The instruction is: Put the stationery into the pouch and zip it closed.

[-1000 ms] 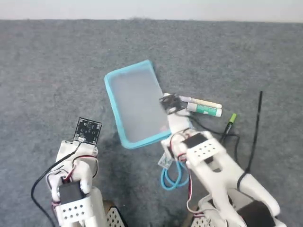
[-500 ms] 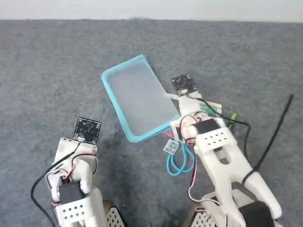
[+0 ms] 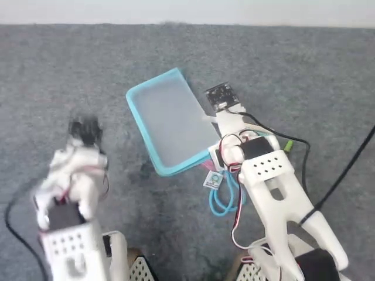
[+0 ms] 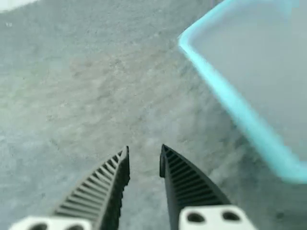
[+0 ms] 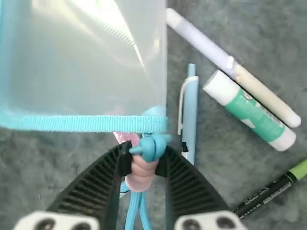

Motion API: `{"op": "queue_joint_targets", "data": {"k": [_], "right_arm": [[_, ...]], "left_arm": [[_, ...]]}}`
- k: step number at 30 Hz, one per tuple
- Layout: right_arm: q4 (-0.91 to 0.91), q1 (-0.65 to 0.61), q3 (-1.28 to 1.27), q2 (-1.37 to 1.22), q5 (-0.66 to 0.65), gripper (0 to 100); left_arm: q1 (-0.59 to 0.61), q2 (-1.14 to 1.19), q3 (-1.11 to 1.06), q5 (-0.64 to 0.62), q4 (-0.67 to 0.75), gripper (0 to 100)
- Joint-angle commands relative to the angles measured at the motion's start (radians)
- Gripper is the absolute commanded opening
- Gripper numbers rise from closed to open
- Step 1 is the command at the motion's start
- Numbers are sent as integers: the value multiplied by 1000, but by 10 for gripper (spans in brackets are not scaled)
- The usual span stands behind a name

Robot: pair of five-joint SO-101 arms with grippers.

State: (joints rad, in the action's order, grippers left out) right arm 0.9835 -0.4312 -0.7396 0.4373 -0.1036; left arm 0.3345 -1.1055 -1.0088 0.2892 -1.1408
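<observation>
The right hand point(image 5: 143, 149) clamps the pouch's point(image 5: 86, 62) cord point(image 5: 152, 143); the pens point(image 5: 190, 120) lie just beside it. The left hand point(image 4: 144, 149), ajar and empty, sits farther off.

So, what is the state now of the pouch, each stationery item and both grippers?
pouch: near edge raised off carpet, looks empty.
right gripper: shut on pull cord.
left gripper: slightly open, empty.
blue pen: outside, beside pouch.
glue stick: capped, outside.
white marker: outside.
green-capped pen: outside.
</observation>
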Motion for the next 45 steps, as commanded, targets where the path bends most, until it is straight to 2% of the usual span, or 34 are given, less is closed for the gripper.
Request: {"op": "queue_joint_targets", "data": {"k": [1,5,8,15,21,26,30,36,39,42,45], "right_arm": [[4,-45,2,10,-44,6],[13,-53,0,10,-52,6],[15,-38,2,10,-54,6],[27,12,68,12,-54,6],[246,12,358,10,-49,6],[409,-53,657,-1,-54,6],[487,-170,786,-1,-54,6],[463,-318,740,10,-109,6],[430,-372,667,12,-132,6],[361,-383,522,12,-141,6],[211,-341,327,12,-143,6]], "left_arm": [[-140,313,200,-169,21,111],[-295,463,209,-325,160,176],[-344,477,148,-362,264,177],[-282,486,-16,-354,459,176],[-287,486,-125,-354,582,176],[-333,486,-145,-359,592,176],[-356,486,-148,-382,592,176],[-491,488,-151,-387,594,176],[-522,486,-150,-393,595,176],[-465,477,-145,-428,595,176],[-361,477,-142,-433,594,176]]}}
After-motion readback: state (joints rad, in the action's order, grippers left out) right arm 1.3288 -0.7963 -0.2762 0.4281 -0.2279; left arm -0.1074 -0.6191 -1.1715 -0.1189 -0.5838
